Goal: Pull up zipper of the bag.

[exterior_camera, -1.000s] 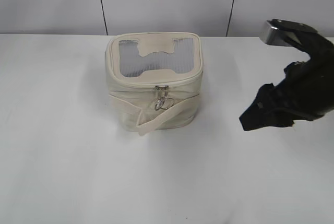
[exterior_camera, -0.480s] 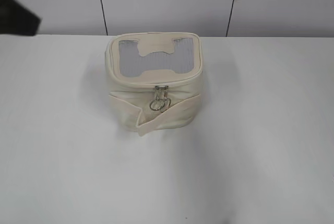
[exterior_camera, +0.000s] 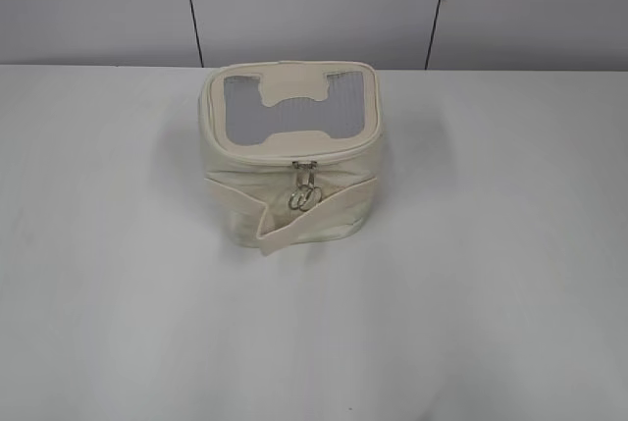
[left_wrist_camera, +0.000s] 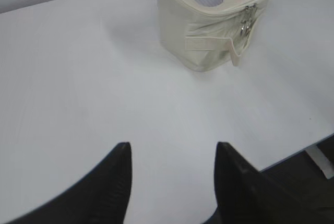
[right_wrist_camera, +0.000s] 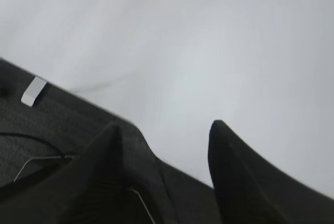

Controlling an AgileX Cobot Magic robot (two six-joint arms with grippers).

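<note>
The cream bag (exterior_camera: 289, 185) stands on the white table (exterior_camera: 471, 293), lid up, with an H-shaped grey mesh panel. Its zipper (exterior_camera: 304, 166) runs round the lid rim, and the silver sliders with ring pulls (exterior_camera: 305, 195) hang at the front middle above the cream strap. The bag also shows at the top of the left wrist view (left_wrist_camera: 211, 36). My left gripper (left_wrist_camera: 173, 151) is open and empty over bare table, well short of the bag. My right gripper (right_wrist_camera: 164, 130) is open and empty at the table's edge. Neither gripper shows in the exterior view.
The table's front edge (left_wrist_camera: 292, 156) runs at the lower right of the left wrist view. In the right wrist view a dark floor (right_wrist_camera: 62, 125) with a thin cable and a small white tag (right_wrist_camera: 33, 91) lies beyond the table edge. A grey panelled wall (exterior_camera: 314, 9) stands behind the table.
Both arms have drawn back out of the exterior view: the right gripper left first, then the left arm from the upper left. The bag stays put; its ring pulls swung slightly.
</note>
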